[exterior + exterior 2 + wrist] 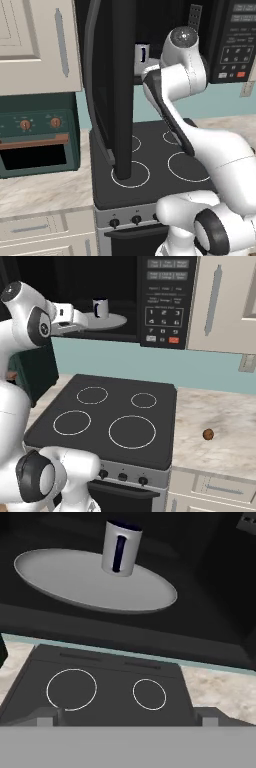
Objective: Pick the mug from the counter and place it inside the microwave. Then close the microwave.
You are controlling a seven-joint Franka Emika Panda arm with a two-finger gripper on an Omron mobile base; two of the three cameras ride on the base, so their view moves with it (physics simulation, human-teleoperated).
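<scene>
The silvery-white mug [100, 308] with its dark blue handle stands upright on the round grey turntable plate [114, 321] inside the black microwave [165, 301]. In the hand view the mug [121, 548] sits toward the plate's [65, 577] far side, handle facing me. My gripper [80, 320] hovers just outside the microwave's opening, left of the mug and apart from it, open and empty. Its fingertips [47, 717] stand wide apart above the stovetop. The microwave door [122, 90] is swung wide open, edge-on in the left base view.
The black stovetop [110, 416] with white ring burners lies below the microwave. Beige counter [220, 421] to its right carries a small brown ball [208, 434]. A teal oven [35, 140] stands at left, and cream cabinets [225, 301] flank the microwave.
</scene>
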